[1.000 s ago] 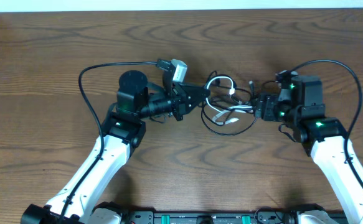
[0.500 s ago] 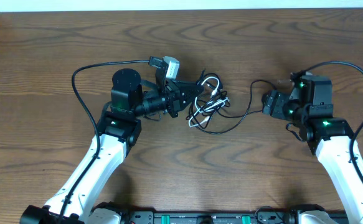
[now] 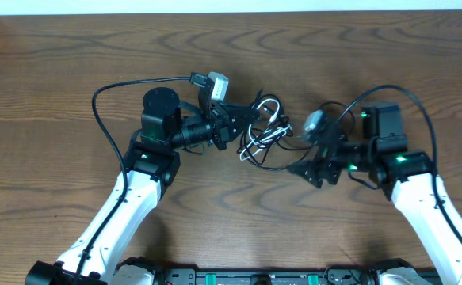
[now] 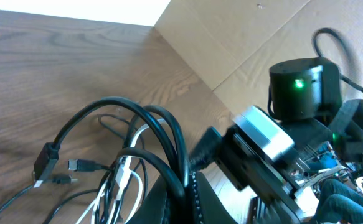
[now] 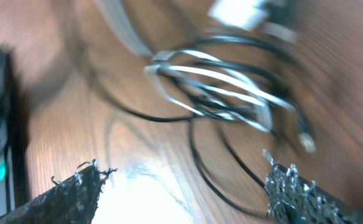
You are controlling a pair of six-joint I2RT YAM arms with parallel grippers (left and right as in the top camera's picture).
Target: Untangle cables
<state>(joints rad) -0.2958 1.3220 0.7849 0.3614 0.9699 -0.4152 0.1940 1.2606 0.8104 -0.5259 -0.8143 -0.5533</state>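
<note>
- The left gripper (image 3: 242, 127) is clamped tight on the tangled cables (image 3: 266, 136), black with one white, bunched mid-table (image 3: 56, 79).
- The right gripper (image 3: 308, 172) stands wide apart, holding nothing, near the bundle's right side.

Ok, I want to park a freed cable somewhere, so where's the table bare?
Bare wood runs across the far strip of the table beyond both arms, and in the near middle between the left arm and right arm. Crowded: the centre, where the cables lie between the two arms.
</note>
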